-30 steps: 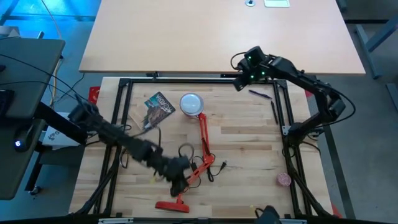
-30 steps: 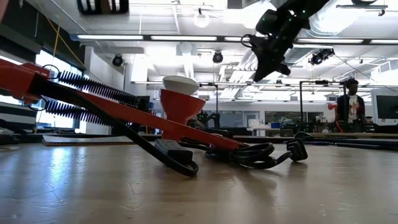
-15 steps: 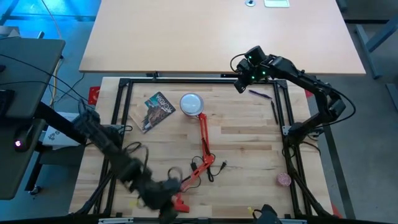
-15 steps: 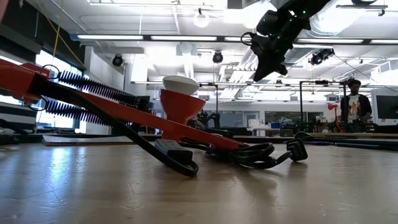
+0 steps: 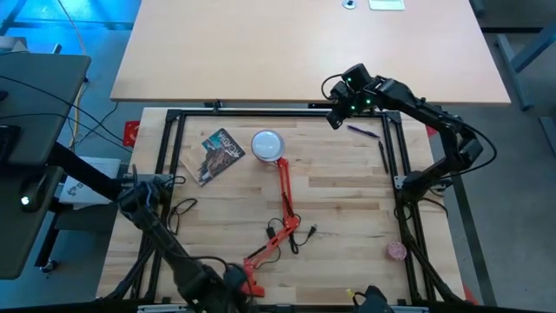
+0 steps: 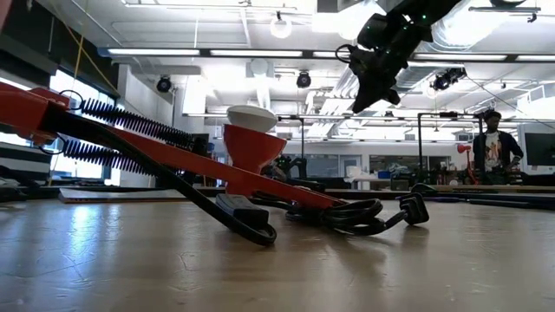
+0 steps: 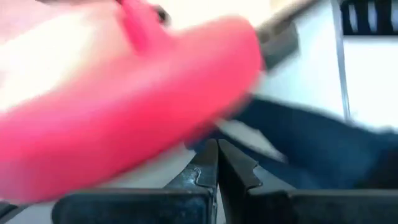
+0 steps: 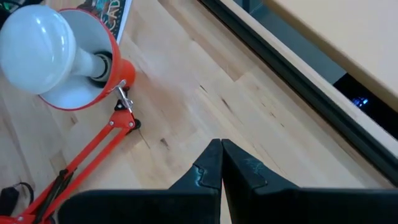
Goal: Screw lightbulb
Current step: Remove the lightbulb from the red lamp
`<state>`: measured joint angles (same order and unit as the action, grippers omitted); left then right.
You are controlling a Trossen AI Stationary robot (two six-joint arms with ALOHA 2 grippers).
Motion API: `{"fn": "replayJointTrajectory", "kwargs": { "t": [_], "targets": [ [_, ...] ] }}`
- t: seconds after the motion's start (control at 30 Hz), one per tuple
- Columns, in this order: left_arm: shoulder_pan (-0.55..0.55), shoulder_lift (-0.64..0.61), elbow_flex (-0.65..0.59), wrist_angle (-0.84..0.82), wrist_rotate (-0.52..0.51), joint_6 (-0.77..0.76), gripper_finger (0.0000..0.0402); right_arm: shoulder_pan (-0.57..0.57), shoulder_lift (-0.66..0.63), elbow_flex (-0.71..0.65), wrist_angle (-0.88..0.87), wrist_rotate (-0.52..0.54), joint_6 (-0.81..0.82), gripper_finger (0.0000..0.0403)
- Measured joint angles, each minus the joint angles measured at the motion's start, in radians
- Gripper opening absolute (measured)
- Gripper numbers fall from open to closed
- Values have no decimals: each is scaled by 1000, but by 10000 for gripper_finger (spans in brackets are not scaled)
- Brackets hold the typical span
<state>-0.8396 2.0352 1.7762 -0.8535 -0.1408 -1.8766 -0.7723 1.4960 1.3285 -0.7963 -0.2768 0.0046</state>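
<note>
Already the lightbulb (image 8: 34, 40) sits in the red lamp's shade (image 8: 93, 93) on the bench (image 5: 347, 191), dome outward. Likely light, smooth and fragile, it is best held gently around its widest part. The right end effector (image 8: 221, 163) hangs above the far edge, pinched together and empty; the left end effector (image 7: 217, 165), likewise closed and empty, is down by the lamp's base (image 7: 124, 99).

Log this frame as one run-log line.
bulb: seated in lamp shade | left gripper: shut, empty, at red lamp base, near edge | right gripper: shut, empty, raised over far edge
</note>
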Motion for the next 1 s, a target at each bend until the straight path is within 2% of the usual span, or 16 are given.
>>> {"fn": "replayJointTrajectory", "kwargs": {
  "t": [0.17,0.43,0.53,0.67,0.73,0.83,0.9,0.93,1.0],
  "targets": [
    [5,-12,1,-228,-79,-135,0,0,0,0,-1,0,23,0],
    [-2,-75,-1,-731,-86,-269,0,1,0,0,-9,-17,65,0],
    [-8,-130,-89,-690,-113,-273,0,10,0,0,6,-37,78,0],
    [4,-181,-181,-722,-88,-307,0,37,1,0,22,-77,105,0],
    [14,-224,-199,-686,-179,-304,0,58,7,0,50,-90,118,0],
    [42,-293,-197,-574,-417,-266,0,79,45,0,110,-107,128,0],
    [61,-335,-197,-513,-578,-237,0,76,95,0,168,-188,172,0],
    [74,-360,-197,-488,-628,-210,0,67,124,0,198,-228,204,0],
    [116,-400,-196,-474,-638,-140,0,45,187,0,275,-231,261,0]
  ]
}}
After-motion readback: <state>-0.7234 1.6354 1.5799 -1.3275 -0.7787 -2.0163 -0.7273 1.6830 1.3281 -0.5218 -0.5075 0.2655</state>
